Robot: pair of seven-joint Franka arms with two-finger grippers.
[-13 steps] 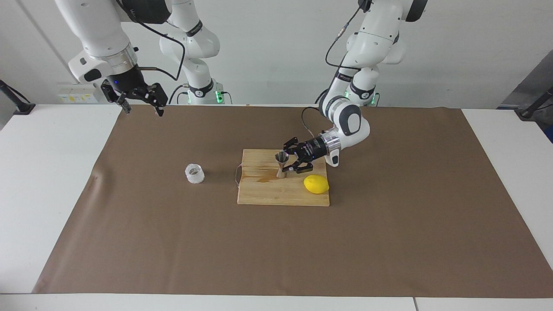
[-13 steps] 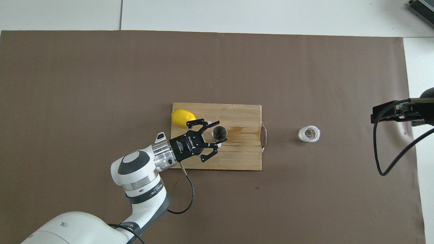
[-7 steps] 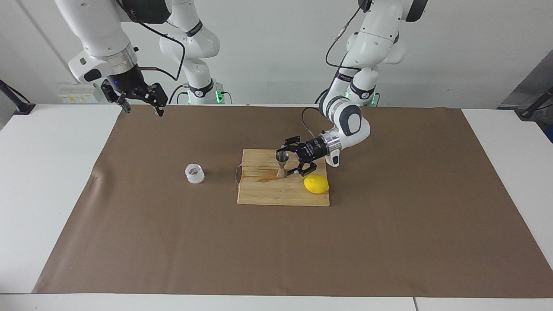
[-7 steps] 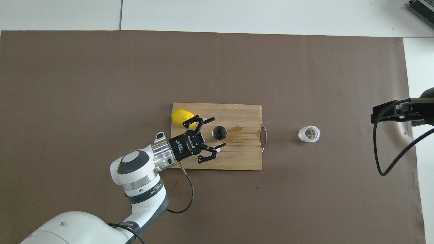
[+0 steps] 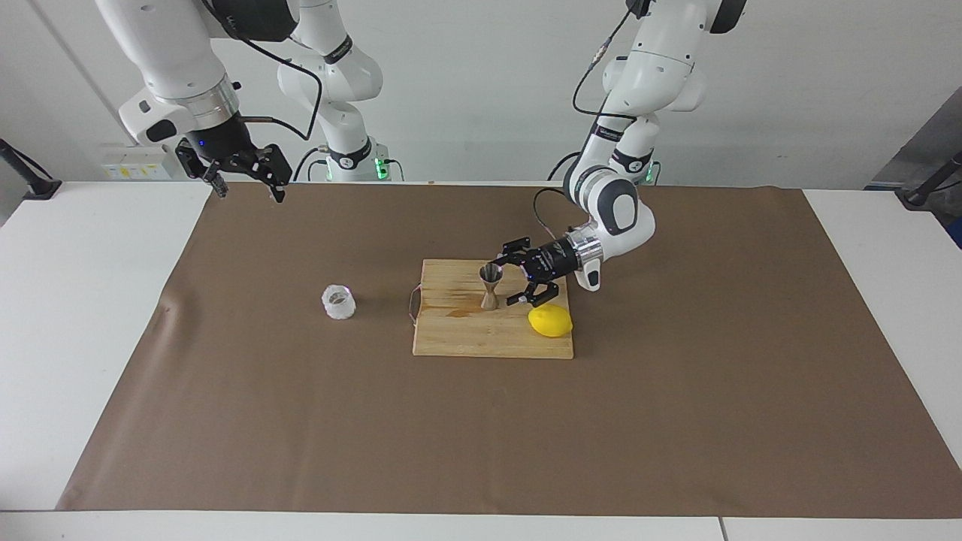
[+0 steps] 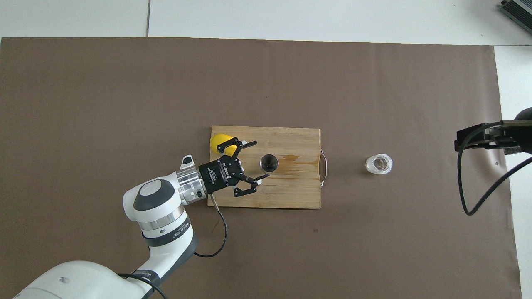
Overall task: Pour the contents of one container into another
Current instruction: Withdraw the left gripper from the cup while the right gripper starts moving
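Upright jigger (image 5: 489, 286) clear of wide-open left gripper (image 5: 516, 279)

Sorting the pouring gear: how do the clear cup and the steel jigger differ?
The cup is squat, clear and faceted; the jigger is tall, shiny and narrow-waisted. The cup sits on the brown mat; the jigger stands on the wooden board. Both are upright and ungripped.

- Left gripper (image 5: 510, 281): a second ago its jaws were closed around the jigger (image 5: 490, 286); they now stand wide apart and clear of it.
- The left gripper has drawn back from the jigger toward the left arm's end of the cutting board (image 5: 466, 338), and now partly overlaps the lemon (image 6: 218, 140) in the overhead view.
- The jigger stands upright, released, on the board.
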